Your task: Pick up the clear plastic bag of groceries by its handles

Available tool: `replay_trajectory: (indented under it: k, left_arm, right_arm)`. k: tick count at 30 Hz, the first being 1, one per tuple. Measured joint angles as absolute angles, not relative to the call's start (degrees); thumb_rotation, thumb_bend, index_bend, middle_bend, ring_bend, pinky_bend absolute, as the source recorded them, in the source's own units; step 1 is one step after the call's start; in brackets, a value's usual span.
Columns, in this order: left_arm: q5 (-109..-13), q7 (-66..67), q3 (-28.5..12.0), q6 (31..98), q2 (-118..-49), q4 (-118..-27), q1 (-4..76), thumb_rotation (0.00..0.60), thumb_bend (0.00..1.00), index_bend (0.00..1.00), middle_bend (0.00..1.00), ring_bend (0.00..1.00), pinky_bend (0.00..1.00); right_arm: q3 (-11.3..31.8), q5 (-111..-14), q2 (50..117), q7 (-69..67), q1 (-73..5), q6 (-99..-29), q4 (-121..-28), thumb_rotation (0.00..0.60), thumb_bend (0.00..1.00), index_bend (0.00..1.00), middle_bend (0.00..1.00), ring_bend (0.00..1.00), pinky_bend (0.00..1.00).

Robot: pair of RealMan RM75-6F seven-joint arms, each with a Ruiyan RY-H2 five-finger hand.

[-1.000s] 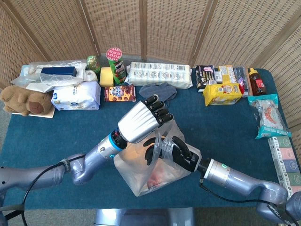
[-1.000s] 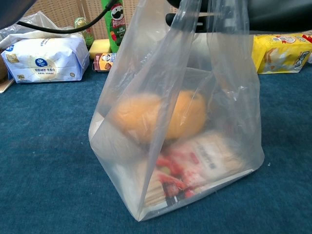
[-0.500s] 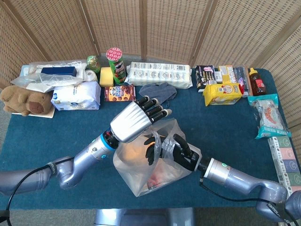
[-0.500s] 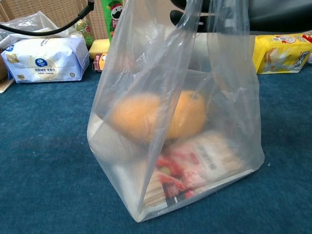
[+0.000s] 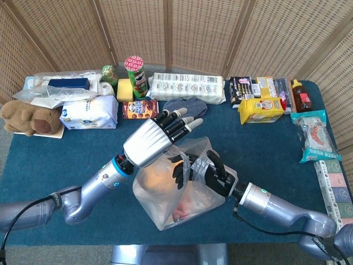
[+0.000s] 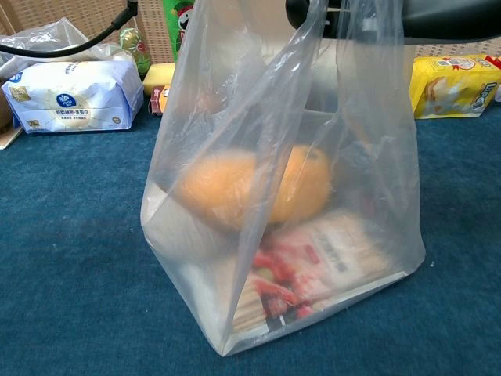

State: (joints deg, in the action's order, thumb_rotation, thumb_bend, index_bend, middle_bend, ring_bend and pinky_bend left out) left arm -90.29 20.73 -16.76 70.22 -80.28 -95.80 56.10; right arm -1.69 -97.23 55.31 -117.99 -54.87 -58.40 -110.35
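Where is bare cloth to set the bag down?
Free: left of the clear plastic bag, in front of the tissue pack; also right, between bag and yellow box. Crowded: the back row from teddy bear to sauce bottle.

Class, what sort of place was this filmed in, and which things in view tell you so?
Probably a staged test setup, not a real shop: groceries such as a crisps can lie on a blue cloth table, a wicker screen stands behind, and a robot's right hand holds a bag.
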Motion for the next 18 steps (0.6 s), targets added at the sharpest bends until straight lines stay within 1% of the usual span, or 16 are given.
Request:
replay_trajectory:
  k: [10,18]
  left_arm:
    - [-88.2,23.7,-15.3,68.4,-76.0,-101.9,53.7,0.600,0.00,0.00,0.19,0.10,0.31]
    - [-88.7,21.9,-14.2,69.8,-74.5,-104.0,51.3,0.600,0.00,0.00,0.19,0.10,0.31]
  right_arm:
    - [-1.2,-96.9,55.4,-119.0,-54.6,-57.7,-109.8,0.123,0.11,0.28,0.42,0.42,0.41]
    - [-0.8,-96.4,55.3,-119.0,-54.4,-57.0,-109.3,0.124,0.11,0.28,0.42,0.42,0.41]
